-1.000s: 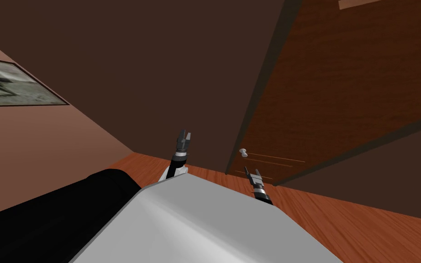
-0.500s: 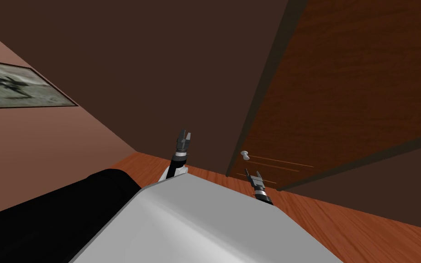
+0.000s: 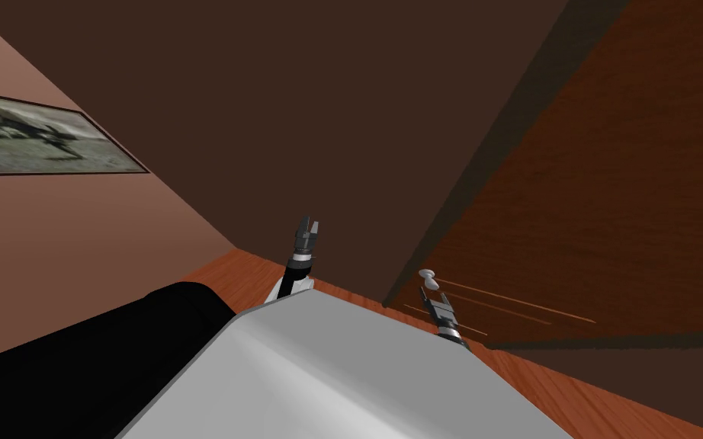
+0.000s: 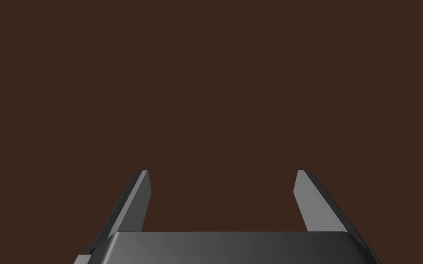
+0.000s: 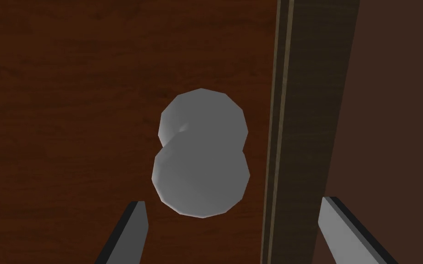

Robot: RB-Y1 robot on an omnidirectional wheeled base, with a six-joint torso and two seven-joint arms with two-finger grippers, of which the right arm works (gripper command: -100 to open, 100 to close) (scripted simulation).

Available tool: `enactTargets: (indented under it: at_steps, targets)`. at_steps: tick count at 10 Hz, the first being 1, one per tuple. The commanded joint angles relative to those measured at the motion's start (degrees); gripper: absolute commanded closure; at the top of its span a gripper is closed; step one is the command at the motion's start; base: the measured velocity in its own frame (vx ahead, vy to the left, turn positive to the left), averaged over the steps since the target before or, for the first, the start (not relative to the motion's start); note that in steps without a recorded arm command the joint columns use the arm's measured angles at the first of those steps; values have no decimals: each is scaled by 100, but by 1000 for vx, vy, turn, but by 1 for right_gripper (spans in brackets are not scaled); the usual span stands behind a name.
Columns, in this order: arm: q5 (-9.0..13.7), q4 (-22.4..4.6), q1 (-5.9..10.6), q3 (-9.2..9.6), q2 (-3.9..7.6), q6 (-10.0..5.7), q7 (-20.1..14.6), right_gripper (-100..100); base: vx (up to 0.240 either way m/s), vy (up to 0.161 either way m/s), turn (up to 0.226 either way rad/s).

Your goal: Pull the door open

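A dark brown wall (image 3: 304,114) meets the wooden door (image 3: 609,190). Its pale knob (image 5: 201,153) lies straight ahead of my right jaws, just past their tips, nearer than the left jaws. Both pairs stand wide apart, empty.

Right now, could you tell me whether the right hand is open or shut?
Open: on the right hand, the fingers stand wide apart, neither touching the grey knob.
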State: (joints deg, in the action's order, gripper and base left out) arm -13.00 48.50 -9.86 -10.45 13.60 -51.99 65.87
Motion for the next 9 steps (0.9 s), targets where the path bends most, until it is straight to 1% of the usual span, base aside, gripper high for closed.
enactTargets:
  at_steps: [1,2,3,4,9]
  targets:
    - [79,-177,-15,-124,96,-147,-41,-100,186,3,158]
    - [115,-249,-14,-179,146,-198,-64,-100,191,2,138]
    - [87,-169,-6,-136,105,-124,-45,-100,86,-3,25]
    - [87,-169,-6,-136,105,-124,-45,100,-10,-8,-36]
    - [87,-169,-6,-136,105,-124,-45,100,-16,-3,0]
